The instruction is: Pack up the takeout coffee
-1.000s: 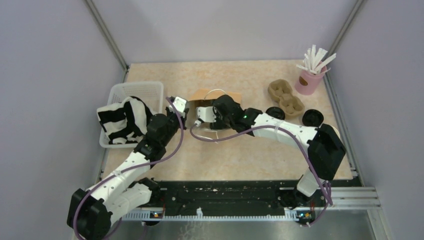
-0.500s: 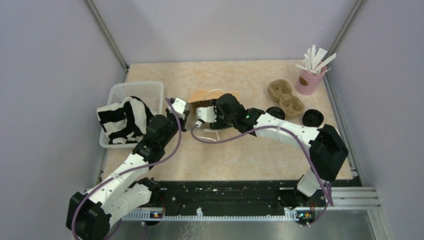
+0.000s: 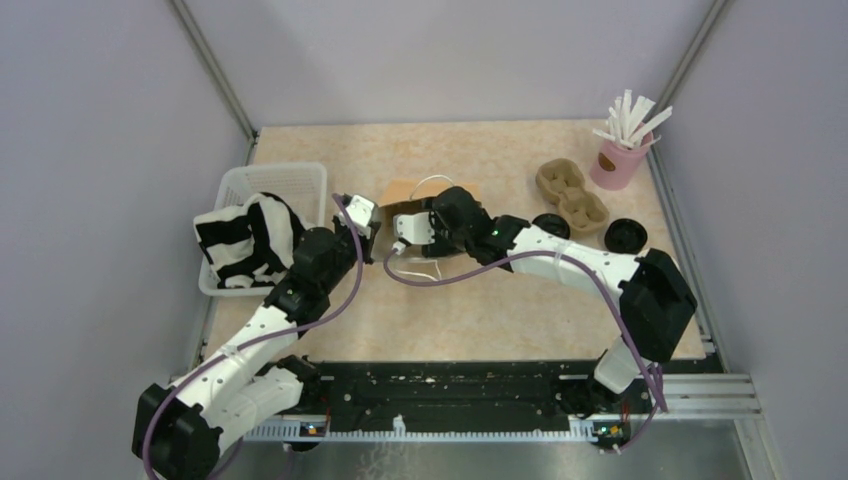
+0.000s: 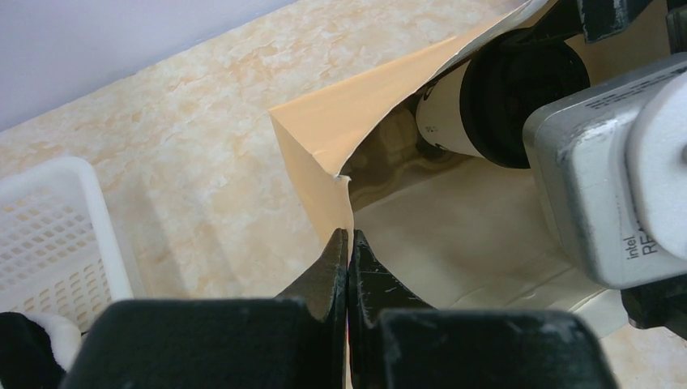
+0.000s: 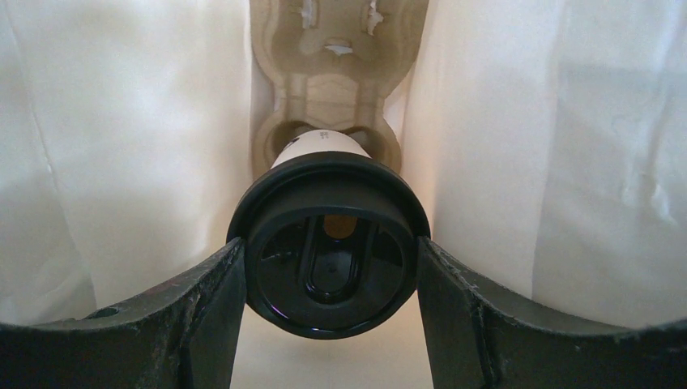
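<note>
A brown paper bag stands upright in the middle of the table, mouth up. My left gripper is shut on the bag's torn left edge and holds the mouth up. My right gripper reaches inside the bag, shut on a takeout coffee, a white cup with a black lid. Both fingers press the lid's rim. The cup's base sits at a hole of a cardboard carrier lying deep in the bag. The left wrist view shows the same cup in the bag's mouth.
A white basket with a black-and-white cloth stands at the left. An empty cardboard carrier, two loose black lids and a pink cup of wrapped straws sit at the back right.
My right gripper has hardly moved with the cup. The left gripper has kept its hold on the bag's edge.
</note>
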Available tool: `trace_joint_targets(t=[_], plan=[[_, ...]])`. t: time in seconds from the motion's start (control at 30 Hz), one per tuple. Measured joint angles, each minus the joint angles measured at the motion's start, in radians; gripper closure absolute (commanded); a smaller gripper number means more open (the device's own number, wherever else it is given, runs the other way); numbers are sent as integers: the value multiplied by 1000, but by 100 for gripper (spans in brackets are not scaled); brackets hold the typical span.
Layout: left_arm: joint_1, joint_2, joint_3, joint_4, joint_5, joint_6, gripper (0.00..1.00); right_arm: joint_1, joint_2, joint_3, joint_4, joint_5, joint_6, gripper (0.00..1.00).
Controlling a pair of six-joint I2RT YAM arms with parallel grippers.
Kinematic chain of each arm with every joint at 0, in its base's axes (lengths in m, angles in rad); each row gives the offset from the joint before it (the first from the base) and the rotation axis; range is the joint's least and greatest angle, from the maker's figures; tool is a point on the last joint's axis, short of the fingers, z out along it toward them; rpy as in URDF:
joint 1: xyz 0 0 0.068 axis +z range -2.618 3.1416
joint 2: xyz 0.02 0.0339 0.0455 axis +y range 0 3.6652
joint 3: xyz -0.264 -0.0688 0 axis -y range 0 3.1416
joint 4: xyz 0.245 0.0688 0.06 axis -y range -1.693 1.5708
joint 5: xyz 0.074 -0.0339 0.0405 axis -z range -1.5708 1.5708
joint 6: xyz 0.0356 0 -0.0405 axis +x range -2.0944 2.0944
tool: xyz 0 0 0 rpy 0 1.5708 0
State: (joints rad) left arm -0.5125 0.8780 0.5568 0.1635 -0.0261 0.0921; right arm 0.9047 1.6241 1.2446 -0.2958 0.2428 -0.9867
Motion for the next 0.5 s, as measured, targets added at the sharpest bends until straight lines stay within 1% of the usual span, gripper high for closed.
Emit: trace_joint_targets(t=[0.2, 0.5], plan=[[0, 4, 6, -10, 4, -3, 100, -5, 0, 1, 21, 25, -17, 78], [-1, 2, 8, -21, 11, -11, 100, -35, 8, 1, 49, 14, -35, 78]])
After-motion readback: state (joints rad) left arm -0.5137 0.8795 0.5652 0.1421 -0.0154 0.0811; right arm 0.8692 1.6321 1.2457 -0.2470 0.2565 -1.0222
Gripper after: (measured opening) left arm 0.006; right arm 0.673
